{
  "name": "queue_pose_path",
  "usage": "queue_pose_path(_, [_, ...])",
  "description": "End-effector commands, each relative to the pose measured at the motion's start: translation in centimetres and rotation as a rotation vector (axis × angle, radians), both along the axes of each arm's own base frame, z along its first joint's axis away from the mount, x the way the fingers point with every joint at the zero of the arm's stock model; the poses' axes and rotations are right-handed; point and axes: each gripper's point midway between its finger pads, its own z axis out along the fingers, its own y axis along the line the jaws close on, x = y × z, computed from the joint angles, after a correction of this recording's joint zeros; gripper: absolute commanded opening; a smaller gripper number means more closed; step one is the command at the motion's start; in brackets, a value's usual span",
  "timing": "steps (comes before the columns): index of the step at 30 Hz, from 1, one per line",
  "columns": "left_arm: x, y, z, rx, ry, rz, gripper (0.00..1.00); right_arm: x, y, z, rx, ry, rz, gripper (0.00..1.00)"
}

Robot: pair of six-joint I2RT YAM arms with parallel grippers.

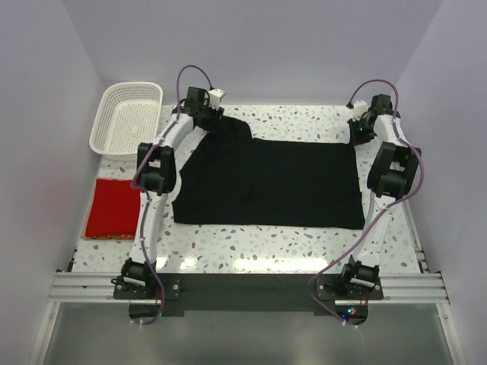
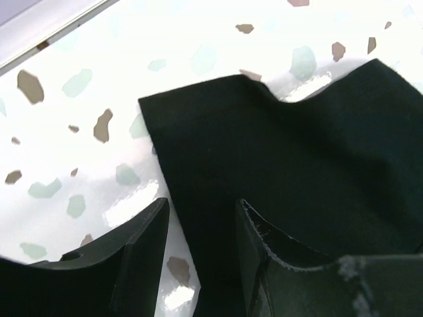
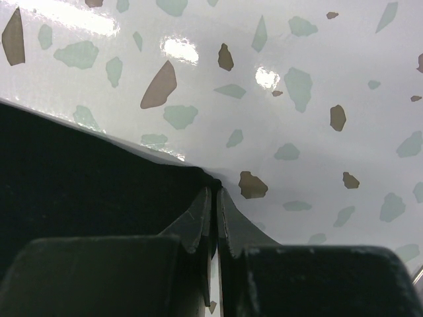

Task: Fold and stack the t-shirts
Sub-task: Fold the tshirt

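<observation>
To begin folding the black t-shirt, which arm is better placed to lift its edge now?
Right. The right tool is shut on the far right corner of the black t-shirt. The left tool is open over its corner and must close first.

White-black arms point(image 1: 150, 220), purple cables point(image 1: 192, 67)

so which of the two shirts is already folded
the red t-shirt, a compact rectangle on the far left; the black t-shirt is spread open in the middle
</observation>
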Motion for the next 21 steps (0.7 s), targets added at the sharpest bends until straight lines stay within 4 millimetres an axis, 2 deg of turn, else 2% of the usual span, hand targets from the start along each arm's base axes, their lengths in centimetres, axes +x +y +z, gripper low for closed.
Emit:
queue_pose_path(1, [-1.8, -0.2, -3.9, 0.086, 0.113, -0.01, 0.49, -1.3, -0.7, -2.5, -0.035, 0.077, -0.008, 0.0])
queue_pose_path(2, [-1.7, -0.3, -3.6, 0.094, 0.107, -0.006, 0.48, -1.3, -0.7, -2.6, -0.034, 0.08, -0.008, 0.0])
queue_pose_path(6, [-2.3, 0.1, -4.5, 0.158, 0.121, 0.009, 0.46, -1.2, -0.9, -2.4, -0.047, 0.076, -0.012, 0.0])
queue_pose_path(10, [-4.5, 0.6, -6.1, 0.207, 0.188, -0.006, 0.45, -1.1, -1.0, -2.3, -0.052, 0.072, -0.012, 0.0])
queue_pose_path(12, [-4.8, 0.7, -6.1, 0.206, 0.192, -0.008, 0.46, -1.1, -1.0, -2.4, -0.052, 0.075, -0.011, 0.0])
queue_pose_path(14, [-4.9, 0.7, -6.1, 0.208, 0.19, -0.019, 0.33, -1.1, -1.1, -2.5, -0.053, 0.076, -0.011, 0.0])
queue_pose_path(16, [-4.1, 0.8, -5.6, 0.199, 0.166, -0.013, 0.2, -1.1, -1.0, -2.5, -0.051, 0.075, -0.012, 0.0])
queue_pose_path(18, [-3.1, 0.9, -5.5, 0.194, 0.139, -0.012, 0.13, -1.2, -0.9, -2.6, -0.046, 0.079, -0.013, 0.0])
queue_pose_path(19, [-1.9, 0.6, -4.2, 0.185, 0.091, -0.01, 0.03, -1.2, -1.0, -2.6, -0.045, 0.078, -0.014, 0.0])
queue_pose_path(20, [-1.3, 0.7, -3.8, 0.189, 0.063, -0.013, 0.0, -1.2, -0.9, -2.6, -0.042, 0.078, -0.011, 0.0])
queue_pose_path(21, [-0.6, 0.6, -2.5, 0.187, 0.019, -0.006, 0.0, -1.1, -0.9, -2.5, -0.041, 0.075, -0.012, 0.0])
